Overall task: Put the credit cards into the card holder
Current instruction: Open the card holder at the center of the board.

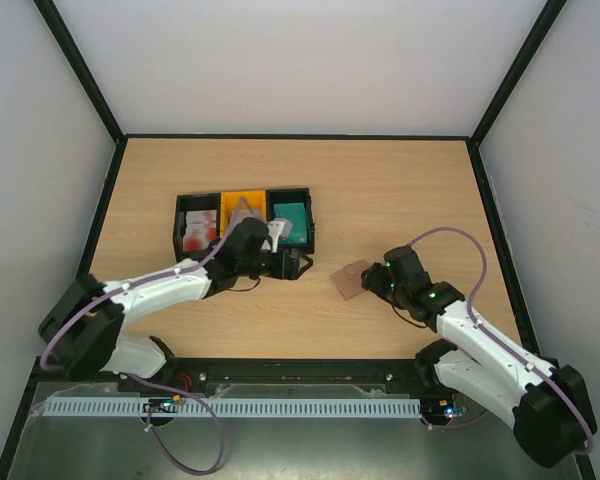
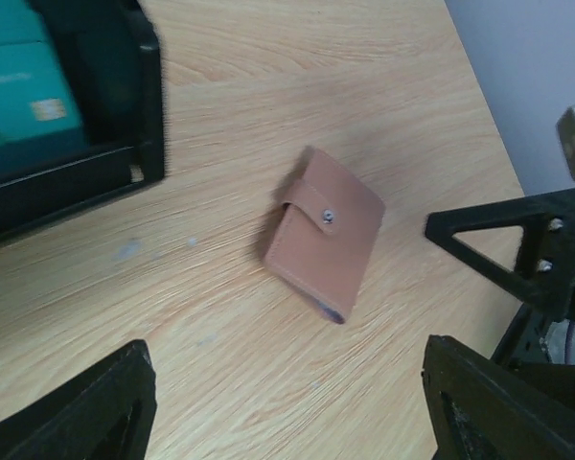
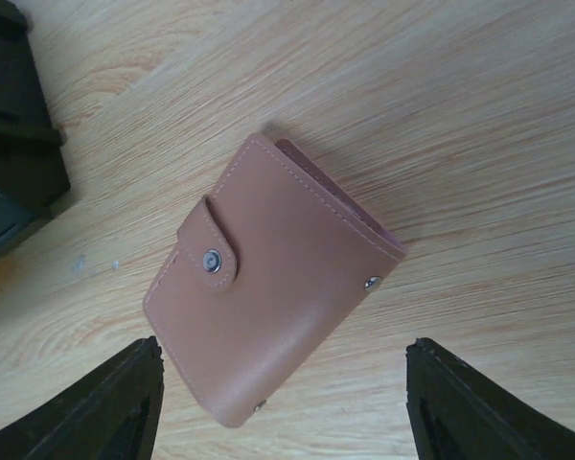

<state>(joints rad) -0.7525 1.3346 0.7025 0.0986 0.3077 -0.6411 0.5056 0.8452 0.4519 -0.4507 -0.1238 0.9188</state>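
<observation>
The card holder [image 1: 351, 279] is a closed pinkish-brown wallet with a snapped tab, lying on the table right of centre. My right gripper [image 3: 283, 412] is open, its fingers still above the card holder [image 3: 268, 283], not yet around it. My left gripper [image 2: 287, 412] is also open and empty, with the card holder [image 2: 326, 235] lying a little beyond its fingertips. Of the credit cards, red-and-white ones [image 1: 198, 228] fill the tray's left slot and teal ones [image 1: 292, 215] its right slot. The teal stack [image 2: 24, 105] also shows in the left wrist view.
A black three-slot tray [image 1: 180, 215] stands left of centre, with a yellow middle slot [image 1: 242, 203] partly hidden behind my left arm. Its corner [image 3: 19, 144] shows in the right wrist view. The right gripper's fingers [image 2: 517, 240] show at the edge of the left wrist view.
</observation>
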